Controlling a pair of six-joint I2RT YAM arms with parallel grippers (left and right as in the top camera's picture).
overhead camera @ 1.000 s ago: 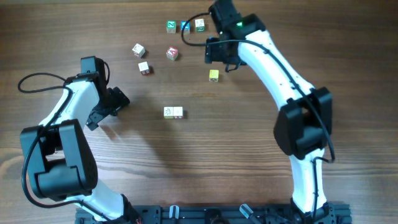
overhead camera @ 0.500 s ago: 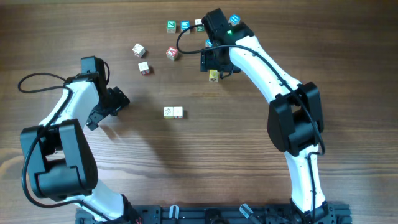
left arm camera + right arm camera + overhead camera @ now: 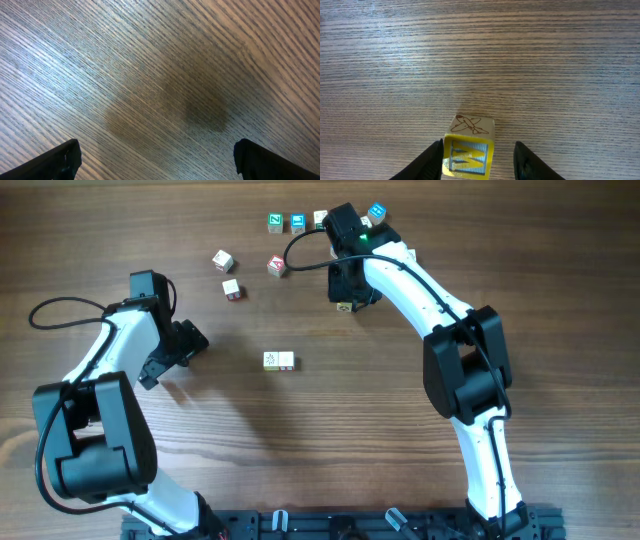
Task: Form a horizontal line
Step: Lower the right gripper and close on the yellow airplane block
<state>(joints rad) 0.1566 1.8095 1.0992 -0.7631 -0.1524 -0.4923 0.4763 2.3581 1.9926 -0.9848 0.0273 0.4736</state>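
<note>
Two cream-faced cubes sit side by side in a short row at the table's middle. A yellow cube lies up and to the right of them, mostly hidden under my right gripper. In the right wrist view the yellow cube, with a W on top and a plane on its cream side, sits between the open fingers of the right gripper; the left finger is against it, the right finger is apart. My left gripper is open and empty over bare wood.
Loose cubes lie at the back: green, blue and another blue. A white cube and two red-marked cubes lie left of the right arm.
My right gripper has moved left and down from beside the back cubes onto the yellow cube and now straddles it. The left arm and the two-cube row have not moved.
</note>
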